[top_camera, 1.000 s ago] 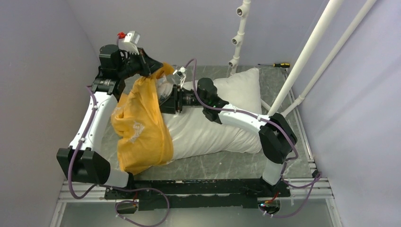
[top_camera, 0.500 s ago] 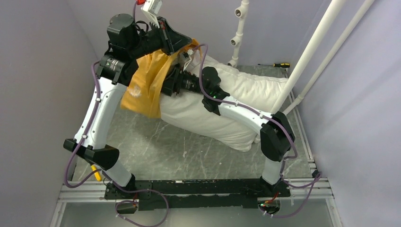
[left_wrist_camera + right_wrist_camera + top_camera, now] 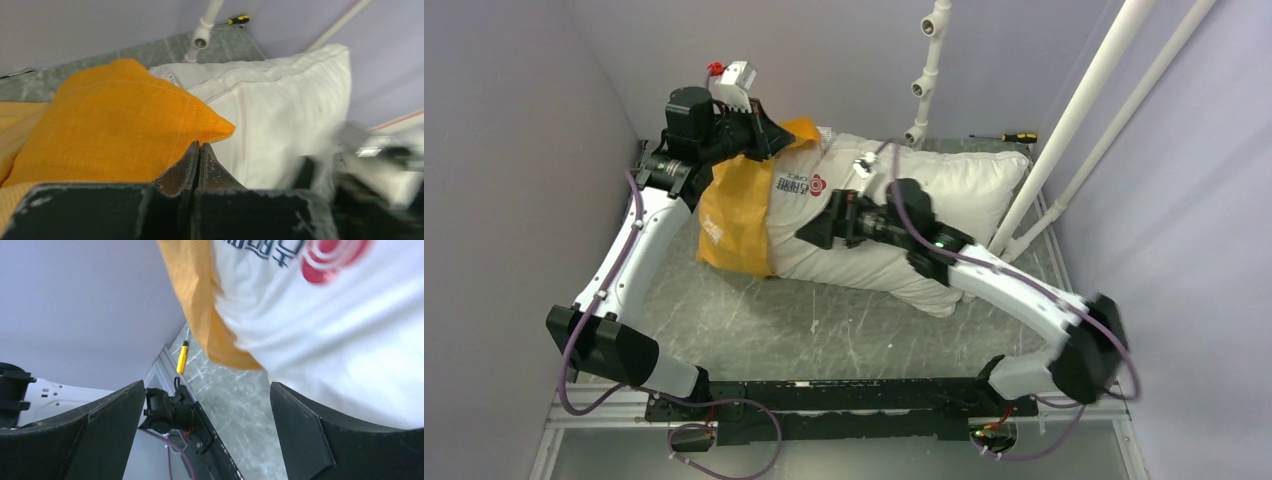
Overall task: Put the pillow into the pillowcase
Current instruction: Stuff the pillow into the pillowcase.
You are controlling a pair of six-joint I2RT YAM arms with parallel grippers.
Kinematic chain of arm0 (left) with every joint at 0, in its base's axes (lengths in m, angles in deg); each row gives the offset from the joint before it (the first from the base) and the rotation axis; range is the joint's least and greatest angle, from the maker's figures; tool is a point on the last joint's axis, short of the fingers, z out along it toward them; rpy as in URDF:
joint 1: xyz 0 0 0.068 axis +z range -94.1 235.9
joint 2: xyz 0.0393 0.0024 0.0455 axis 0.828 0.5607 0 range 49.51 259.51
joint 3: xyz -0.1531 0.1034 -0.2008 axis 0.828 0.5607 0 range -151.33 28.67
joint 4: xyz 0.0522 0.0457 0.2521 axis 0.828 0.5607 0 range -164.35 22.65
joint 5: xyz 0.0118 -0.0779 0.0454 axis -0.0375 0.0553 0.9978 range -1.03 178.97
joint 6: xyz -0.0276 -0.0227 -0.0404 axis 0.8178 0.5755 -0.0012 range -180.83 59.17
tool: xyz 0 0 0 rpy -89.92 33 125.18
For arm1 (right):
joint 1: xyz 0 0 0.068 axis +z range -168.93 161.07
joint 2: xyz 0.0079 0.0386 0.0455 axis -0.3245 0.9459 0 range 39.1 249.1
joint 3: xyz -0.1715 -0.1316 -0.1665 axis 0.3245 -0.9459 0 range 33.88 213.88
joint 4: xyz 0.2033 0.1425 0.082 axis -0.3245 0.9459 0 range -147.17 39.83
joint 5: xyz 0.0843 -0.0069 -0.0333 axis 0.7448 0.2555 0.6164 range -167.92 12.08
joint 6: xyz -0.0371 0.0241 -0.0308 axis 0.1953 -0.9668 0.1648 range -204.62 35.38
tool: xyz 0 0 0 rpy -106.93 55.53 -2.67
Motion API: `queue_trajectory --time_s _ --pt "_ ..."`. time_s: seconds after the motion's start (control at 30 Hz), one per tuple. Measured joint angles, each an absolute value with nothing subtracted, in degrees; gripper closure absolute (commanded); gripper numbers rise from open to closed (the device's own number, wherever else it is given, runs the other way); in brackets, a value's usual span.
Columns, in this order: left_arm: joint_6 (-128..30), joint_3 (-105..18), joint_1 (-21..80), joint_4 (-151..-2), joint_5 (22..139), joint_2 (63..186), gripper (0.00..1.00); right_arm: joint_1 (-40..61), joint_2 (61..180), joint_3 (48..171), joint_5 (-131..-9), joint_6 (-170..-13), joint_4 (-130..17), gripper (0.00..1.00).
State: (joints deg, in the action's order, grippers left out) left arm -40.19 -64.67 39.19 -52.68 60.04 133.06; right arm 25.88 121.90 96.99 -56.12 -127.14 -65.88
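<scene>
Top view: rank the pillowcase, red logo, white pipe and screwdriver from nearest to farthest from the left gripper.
1. The pillowcase, its corner pinched in the left gripper.
2. The red logo on the pillow, just right.
3. The white pipe, farther right, by the back wall.
4. The screwdriver, back right corner.

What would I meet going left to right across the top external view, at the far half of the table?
pillowcase → red logo on the pillow → screwdriver
</scene>
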Motion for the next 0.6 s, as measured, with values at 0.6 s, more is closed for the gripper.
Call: queue_trajectory --time_s 0.6 --pt "-40.8 -59.4 41.6 -64.7 63.1 134.0 1.0 24.6 113.8 94.8 -102.0 -130.4 -14.6 0.02"
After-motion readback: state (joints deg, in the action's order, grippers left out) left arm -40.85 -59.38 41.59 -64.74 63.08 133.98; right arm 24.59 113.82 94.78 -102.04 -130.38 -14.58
